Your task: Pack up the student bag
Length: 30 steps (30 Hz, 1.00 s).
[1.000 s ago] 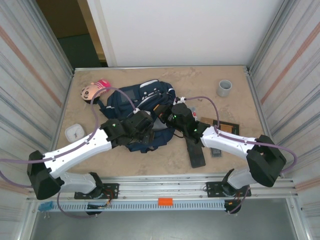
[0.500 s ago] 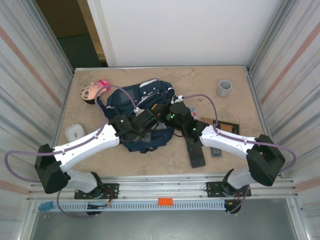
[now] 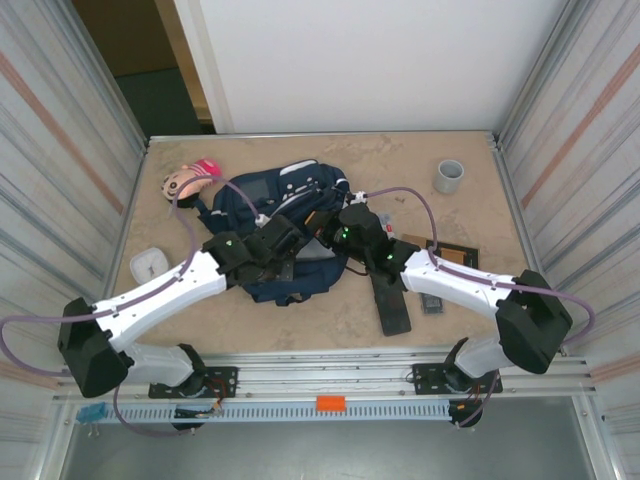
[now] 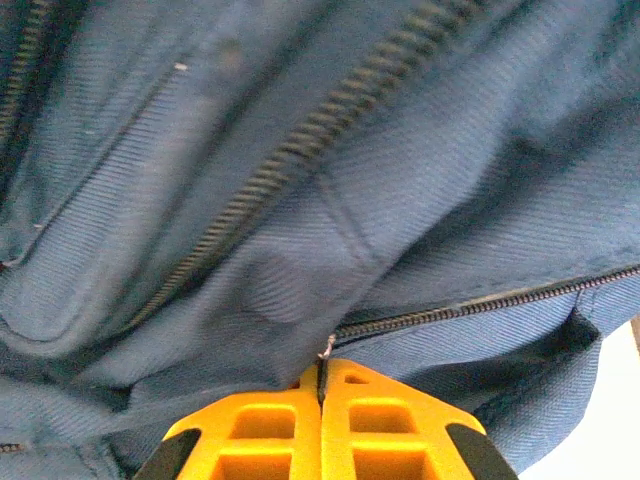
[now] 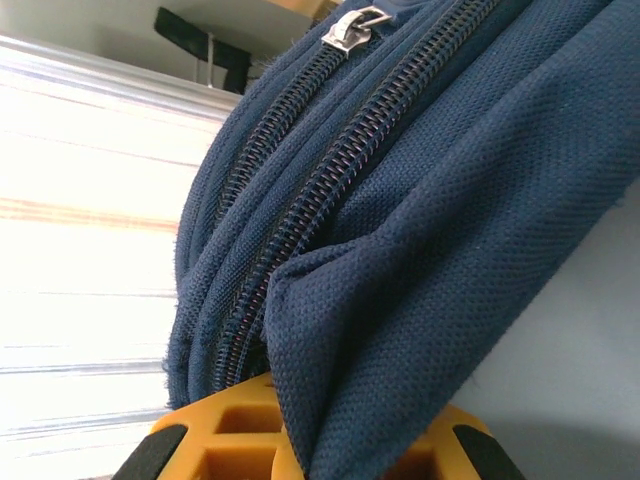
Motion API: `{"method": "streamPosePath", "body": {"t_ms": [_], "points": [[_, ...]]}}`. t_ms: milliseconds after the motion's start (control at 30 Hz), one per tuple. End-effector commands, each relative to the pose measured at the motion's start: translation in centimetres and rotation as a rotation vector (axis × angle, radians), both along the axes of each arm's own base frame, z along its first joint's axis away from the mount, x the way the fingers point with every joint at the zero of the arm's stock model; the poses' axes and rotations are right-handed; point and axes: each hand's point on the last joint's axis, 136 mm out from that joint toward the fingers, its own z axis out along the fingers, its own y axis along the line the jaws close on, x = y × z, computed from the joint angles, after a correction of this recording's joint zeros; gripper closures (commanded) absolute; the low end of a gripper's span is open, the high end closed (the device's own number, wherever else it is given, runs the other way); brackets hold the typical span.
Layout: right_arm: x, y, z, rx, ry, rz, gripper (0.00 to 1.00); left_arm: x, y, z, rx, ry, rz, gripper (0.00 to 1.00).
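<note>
Movement over the last second is mostly in the left arm. Half a second ago it stretches further across the student bag (image 3: 262, 200). Now its elbow sits back toward the near left, and the left end effector (image 3: 283, 243) is over the middle of the bag. The bag's upper part looks about the same in that earlier view and now. The right arm hardly shifts, and the right end effector (image 3: 335, 225) stays against the bag's right side.

In the left wrist view the two yellow fingers are clenched together, pinching a small metal zipper pull (image 4: 326, 349) at their tips, right where a line of zipper teeth ends. In the right wrist view the fingers are grasping a thick fold of the navy fabric beside two rows of zipper teeth, with a second slider (image 5: 352, 28) further up.

The bag lies flat on the desk (image 3: 420, 150), left of centre and between the two arms. A pink-topped pouch (image 3: 186, 181), a grey cup (image 3: 450, 176) and a dark flat item (image 3: 392, 303) still lie outside it.

The out-and-back stroke reads as a tug on the zipper while the right side anchors the cloth. How far the zipper has travelled cannot be told. With those things still outside the bag, packing looks to be at an early stage.
</note>
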Motion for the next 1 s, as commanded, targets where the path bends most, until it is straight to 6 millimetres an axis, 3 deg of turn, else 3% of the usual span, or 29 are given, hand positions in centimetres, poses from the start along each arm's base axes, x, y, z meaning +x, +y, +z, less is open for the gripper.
{"method": "streamPosePath", "body": {"t_ms": [0,133,333,500,700,967], "points": [[0.5,-1.4,5.6,0.049,-0.112,-0.014,1.00,0.2,1.2,0.7,-0.044,-0.027,0.010,1.00],[0.7,-2.3,5.2,0.026,-0.101,-0.015,1.00,0.3,0.6,1.5,-0.217,-0.047,-0.038,1.00],[0.6,-1.3,6.0,0.041,-0.111,0.046,1.00,0.2,0.6,2.3,-0.326,-0.074,-0.097,1.00],[0.9,-0.6,6.7,0.058,-0.118,0.055,1.00,-0.9,-1.4,2.9,-0.381,-0.041,-0.207,0.68],[1.0,-0.2,7.4,0.068,-0.125,0.060,1.00,-2.0,-2.2,2.3,-0.255,-0.032,-0.238,0.58],[0.8,-0.2,8.0,0.069,-0.137,0.049,1.00,-2.2,-1.7,1.4,-0.087,-0.019,-0.182,0.55]]}}
